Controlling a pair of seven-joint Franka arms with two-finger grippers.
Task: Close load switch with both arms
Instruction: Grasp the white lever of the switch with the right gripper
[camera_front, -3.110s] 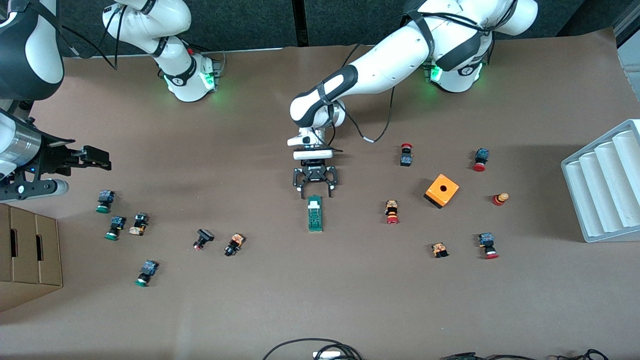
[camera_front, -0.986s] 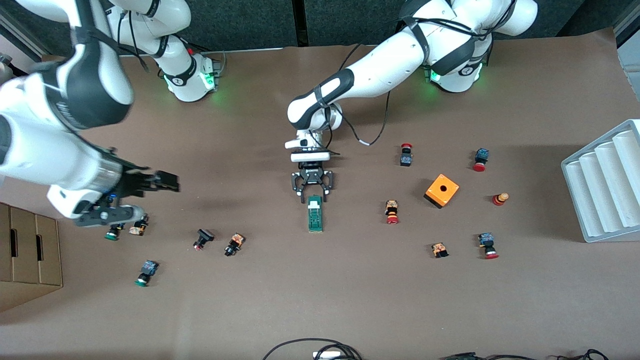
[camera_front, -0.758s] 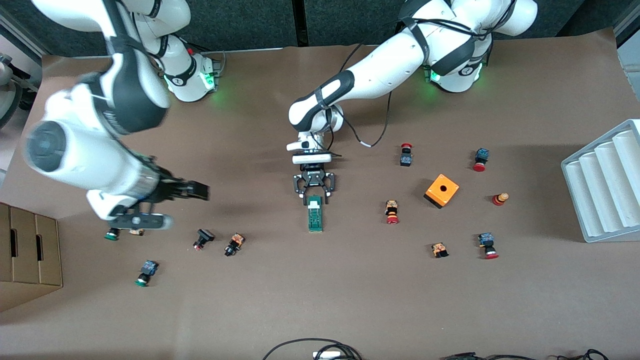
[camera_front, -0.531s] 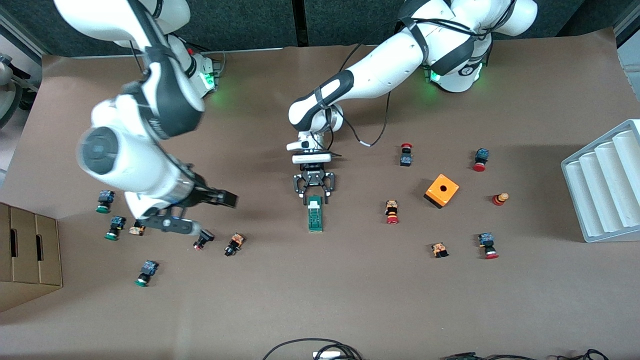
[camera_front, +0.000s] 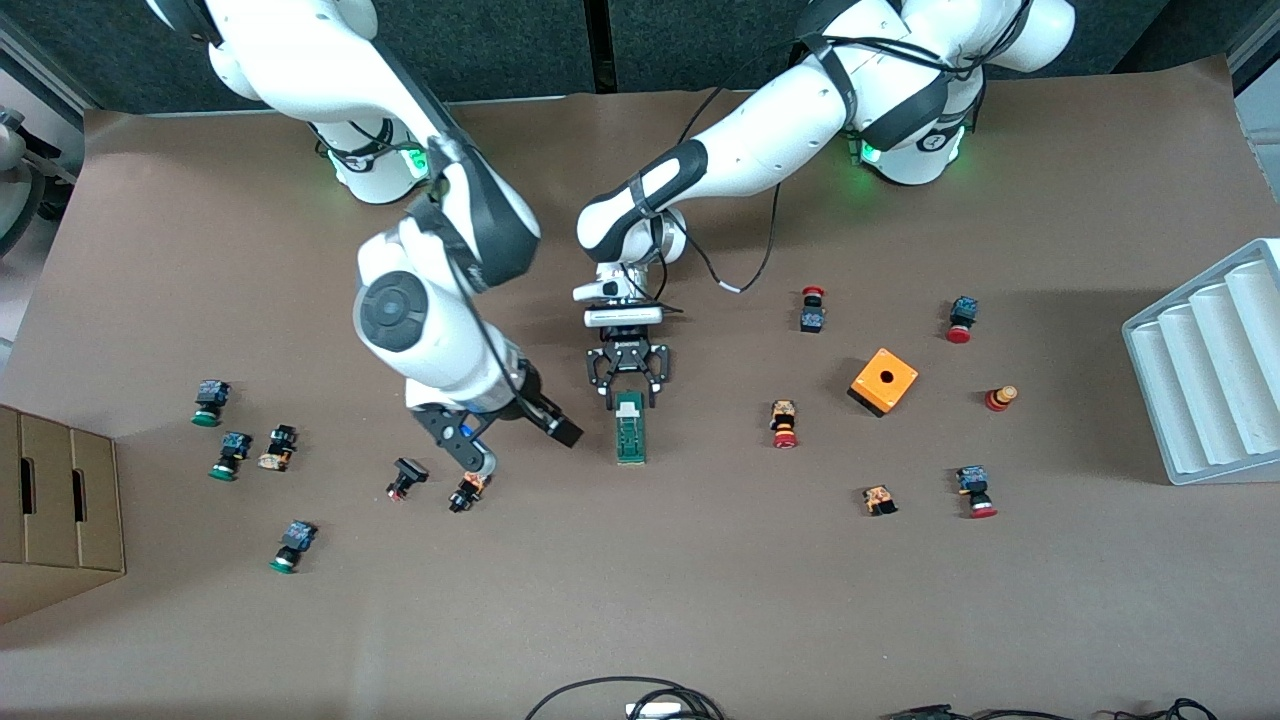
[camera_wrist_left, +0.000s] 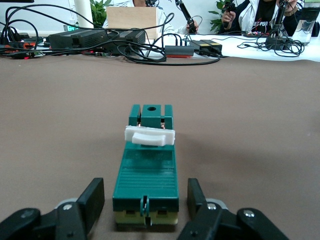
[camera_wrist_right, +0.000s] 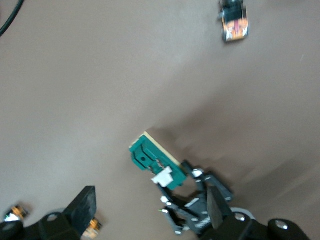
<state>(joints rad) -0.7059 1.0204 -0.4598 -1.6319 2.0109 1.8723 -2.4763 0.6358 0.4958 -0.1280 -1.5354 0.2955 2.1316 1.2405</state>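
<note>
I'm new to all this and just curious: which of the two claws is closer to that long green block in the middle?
The left gripper: it is partly open around the end of the green block with the white tab. The right gripper hangs open just beside the block.

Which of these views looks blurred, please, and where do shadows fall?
Right wrist view: soft with blur, the load switch smeared at its edges. Left wrist view: sharp on the switch. Front view: crisp, a broad shadow on the table around the orange cube.
</note>
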